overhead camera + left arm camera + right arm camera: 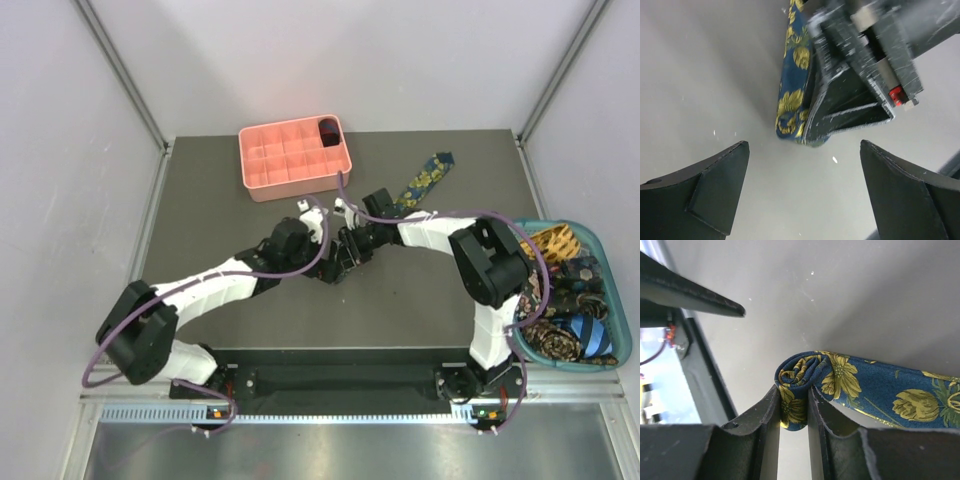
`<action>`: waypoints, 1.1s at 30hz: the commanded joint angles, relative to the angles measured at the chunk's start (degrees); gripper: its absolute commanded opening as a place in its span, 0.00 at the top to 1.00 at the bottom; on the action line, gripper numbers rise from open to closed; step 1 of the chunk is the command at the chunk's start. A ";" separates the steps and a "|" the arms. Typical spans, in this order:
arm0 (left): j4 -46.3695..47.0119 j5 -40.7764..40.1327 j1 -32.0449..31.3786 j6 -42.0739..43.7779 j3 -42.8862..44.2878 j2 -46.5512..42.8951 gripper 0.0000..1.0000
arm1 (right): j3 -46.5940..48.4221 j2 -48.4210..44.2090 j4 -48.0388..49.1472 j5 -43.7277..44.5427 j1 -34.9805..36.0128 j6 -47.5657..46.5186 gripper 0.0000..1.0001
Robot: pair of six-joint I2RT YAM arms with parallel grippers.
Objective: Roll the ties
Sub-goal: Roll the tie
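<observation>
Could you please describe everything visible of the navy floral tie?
The navy floral tie looks silky, printed with yellow flowers. One end is curled into a small roll, pinched by the right gripper; the rest lies flat on the dark table. The left gripper hovers open nearby, not touching it.

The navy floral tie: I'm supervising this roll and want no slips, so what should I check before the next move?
1. Right gripper shut on the navy floral tie's coiled end: ok.
2. Coil tight and even: cannot tell, only one side shows.
3. Left gripper open, nothing between its jaws: ok.
4. Tie's tail straight on the table: cannot tell, arms hide its middle.
5. Free compartment in the pink tray: ok.
</observation>
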 commanded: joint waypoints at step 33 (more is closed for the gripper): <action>-17.54 -0.62 -5.80 21.59 25.28 26.74 0.26 | 8.41 12.76 -5.22 -1.32 -6.27 -4.83 1.00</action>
